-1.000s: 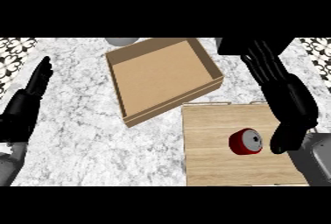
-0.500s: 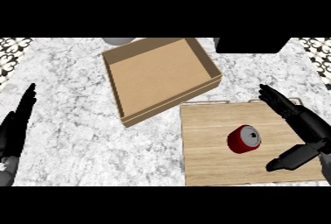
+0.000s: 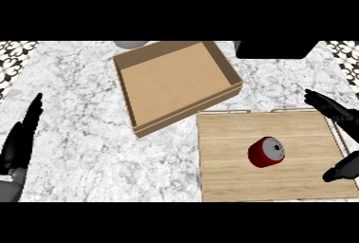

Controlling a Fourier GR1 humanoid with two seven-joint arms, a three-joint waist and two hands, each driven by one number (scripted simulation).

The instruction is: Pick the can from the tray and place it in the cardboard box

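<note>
At the near left edge, the robot's left hand (image 3: 20,140) is seen resting over the white and grey marbled counter (image 3: 77,118), its fingers straight and held together, with nothing in them. At the near right, a flat, square, light wooden tray (image 3: 231,137) is laid on the counter. A short red cylindrical can (image 3: 266,152) with a grey metal end is found standing upright on the tray, a little right of the tray's middle. The robot's right hand (image 3: 335,109) is seen at the tray's right edge, opened wide: the thumb is placed nearer and the straight fingers farther, and nothing is held. The can is left of this hand and is not touched by it. Farther off and to the left, just beside the tray's far left corner, a shallow open brown cardboard box (image 3: 175,78) is set at an angle. Beyond it, a grey round object (image 3: 129,44) is cut off at the far edge, and a black block (image 3: 277,49) is seen at the far right.
</note>
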